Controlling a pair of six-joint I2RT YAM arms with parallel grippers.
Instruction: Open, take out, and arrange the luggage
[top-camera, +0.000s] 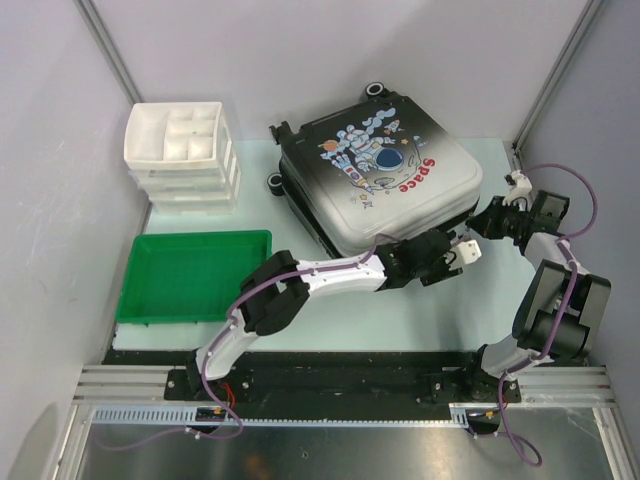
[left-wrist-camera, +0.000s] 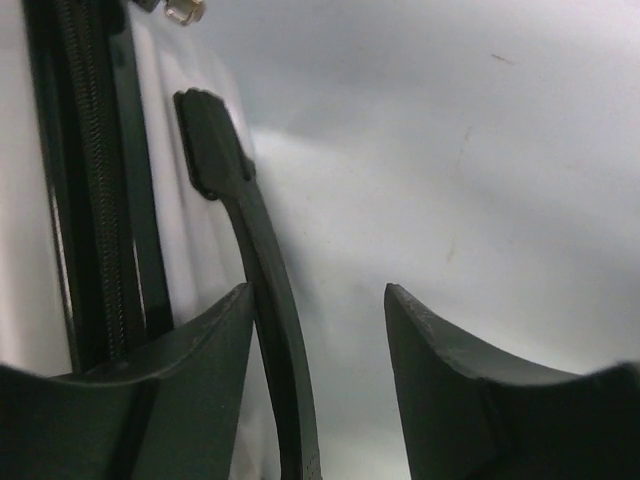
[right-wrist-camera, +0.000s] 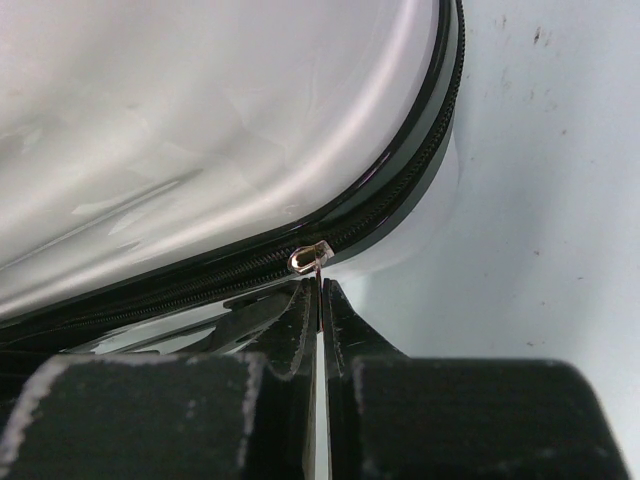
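The suitcase is laid flat and closed, astronaut side up, at the back middle of the table. It is turned at an angle, so that its wheels are pointed to the rear left and its right corner is brought close to the table's right edge. Bare tabletop is left in front of it, between the two arms. The left side is taken up by a green tray at the front and a white drawer box behind it. The left gripper is held at the suitcase's near edge with its jaws apart, and the black side handle is framed between them, nearer one finger. The right gripper is pressed together at the zipper pull, whose tab seems to be pinched.
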